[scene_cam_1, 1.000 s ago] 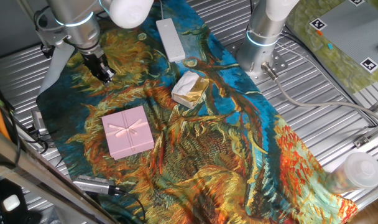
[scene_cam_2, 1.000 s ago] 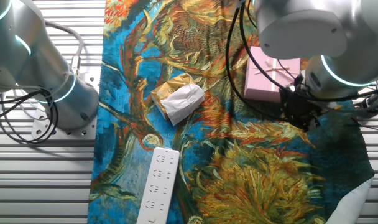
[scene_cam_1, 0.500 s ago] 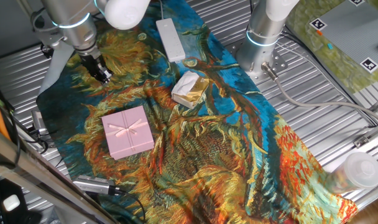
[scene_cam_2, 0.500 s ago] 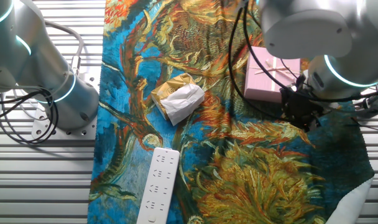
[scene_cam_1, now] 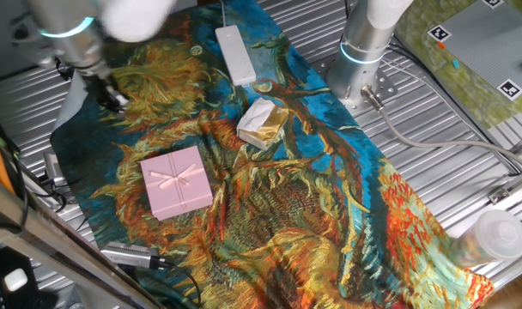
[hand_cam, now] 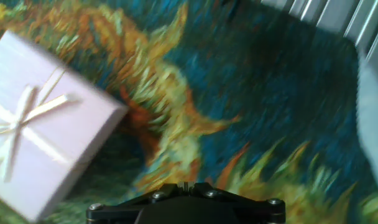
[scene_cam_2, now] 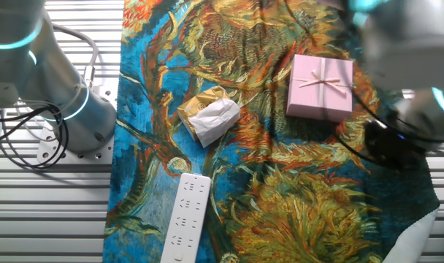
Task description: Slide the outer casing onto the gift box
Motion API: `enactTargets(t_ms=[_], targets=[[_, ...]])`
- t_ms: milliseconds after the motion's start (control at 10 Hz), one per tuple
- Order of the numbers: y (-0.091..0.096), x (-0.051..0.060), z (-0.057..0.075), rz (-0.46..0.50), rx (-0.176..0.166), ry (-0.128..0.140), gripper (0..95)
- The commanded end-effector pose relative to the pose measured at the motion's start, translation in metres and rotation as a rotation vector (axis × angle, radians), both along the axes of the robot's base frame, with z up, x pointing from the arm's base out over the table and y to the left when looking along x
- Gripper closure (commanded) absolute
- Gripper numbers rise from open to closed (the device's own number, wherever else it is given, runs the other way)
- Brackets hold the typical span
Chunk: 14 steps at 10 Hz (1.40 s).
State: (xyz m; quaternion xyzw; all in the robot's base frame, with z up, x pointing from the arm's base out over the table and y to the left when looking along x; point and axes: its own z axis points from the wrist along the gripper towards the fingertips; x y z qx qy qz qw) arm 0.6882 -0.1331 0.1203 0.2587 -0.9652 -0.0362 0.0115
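The outer casing (scene_cam_1: 175, 182) is a flat pale-pink square with a ribbon bow, lying on the painted cloth (scene_cam_1: 287, 215). It also shows in the other fixed view (scene_cam_2: 321, 86) and at the left of the hand view (hand_cam: 33, 124). No inner tray with a brown inside shows anywhere; the gift box is hidden or out of view. My gripper (scene_cam_1: 115, 100) is up off the cloth near its far left corner, well apart from the casing, and blurred by motion. It is a dark blur in the other fixed view (scene_cam_2: 388, 146). In the hand view its jaws (hand_cam: 184, 185) stand together and hold nothing.
A cream-and-gold wrapped lump (scene_cam_1: 261, 123) lies mid-cloth and a long white bar (scene_cam_1: 235, 53) at the far end. A second arm's base (scene_cam_1: 364, 51) stands beside the cloth. A silver-black cylinder (scene_cam_1: 132, 255) lies at the near left edge, and a clear cup (scene_cam_1: 493, 236) at right.
My arm has swung away from the pink casing toward the cloth's far left corner and is now motion-blurred. The casing, lump and white bar have not moved.
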Motion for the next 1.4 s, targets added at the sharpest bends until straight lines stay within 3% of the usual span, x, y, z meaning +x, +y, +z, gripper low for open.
enactTargets(t_ms=[100, 400, 700, 1400], targets=[[-0.009, -0.006, 0.002, 0.022, -0.004, -0.016, 95.0], [-0.026, -0.001, 0.000, 0.057, -0.009, -0.017, 95.0], [-0.026, -0.001, 0.000, 0.040, -0.037, -0.014, 95.0], [-0.025, -0.002, -0.001, 0.056, -0.040, -0.016, 95.0]])
